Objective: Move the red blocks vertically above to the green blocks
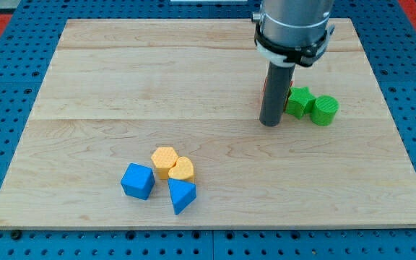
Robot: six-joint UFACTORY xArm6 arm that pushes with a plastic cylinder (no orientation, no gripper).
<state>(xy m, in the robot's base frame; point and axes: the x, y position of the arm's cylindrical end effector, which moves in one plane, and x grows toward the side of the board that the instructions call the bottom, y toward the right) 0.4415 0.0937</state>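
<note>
My tip (pixel 271 123) rests on the wooden board at the right of centre. A green star block (pixel 300 101) sits just right of the rod, and a green cylinder block (pixel 325 110) touches the star's right side. A sliver of a red block (pixel 264 85) shows at the rod's left edge, behind it; most of it is hidden, so I cannot tell its shape or whether there is more than one. The tip is just left of and slightly below the green star.
Near the view's bottom, left of centre, is a cluster: a yellow hexagon block (pixel 165 159), a yellow heart-like block (pixel 182 170), a blue cube (pixel 137 180) and a blue triangular block (pixel 181 195). The wooden board (pixel 85 87) lies on a blue perforated base.
</note>
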